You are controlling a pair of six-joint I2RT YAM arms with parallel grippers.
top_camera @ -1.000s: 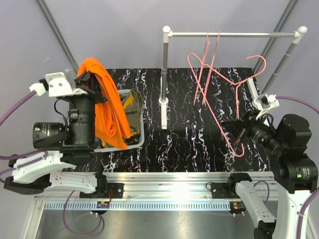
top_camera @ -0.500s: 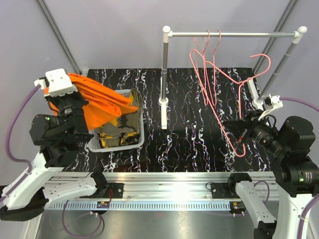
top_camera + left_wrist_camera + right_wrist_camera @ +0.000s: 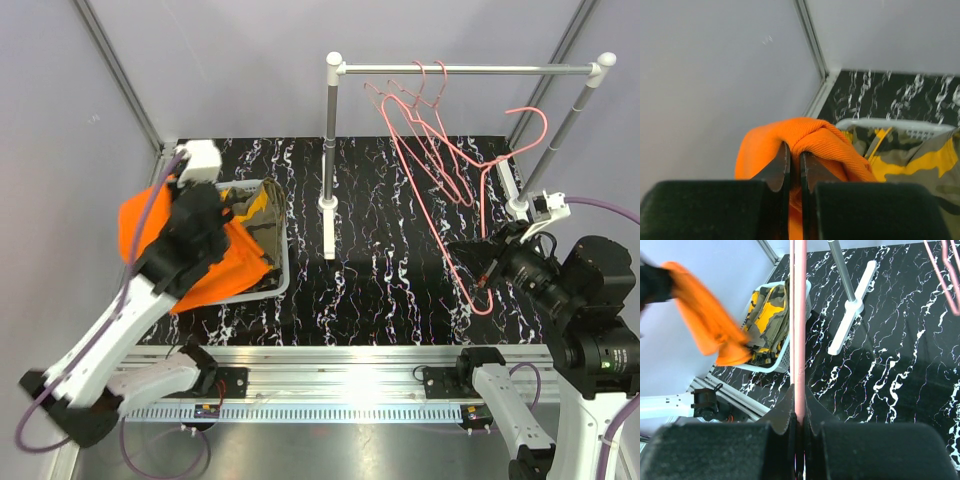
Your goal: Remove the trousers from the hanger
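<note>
The orange trousers hang bunched from my left gripper, partly over the left side of the white basket. The left wrist view shows that gripper shut on a fold of the orange trousers. The camouflage trousers lie inside the basket. My right gripper is shut on the lower bar of a pink wire hanger at the right of the table. In the right wrist view the hanger bar runs up from between the closed fingers, and the orange trousers look blurred.
Two more bare pink hangers hang on the white rail. The rack's post and foot stand mid-table, right of the basket. Walls close in at the left and back.
My left arm has swung over and down, carrying the orange trousers from high above the basket to its left side. The hangers on the rail have swayed. The right arm has barely moved.
</note>
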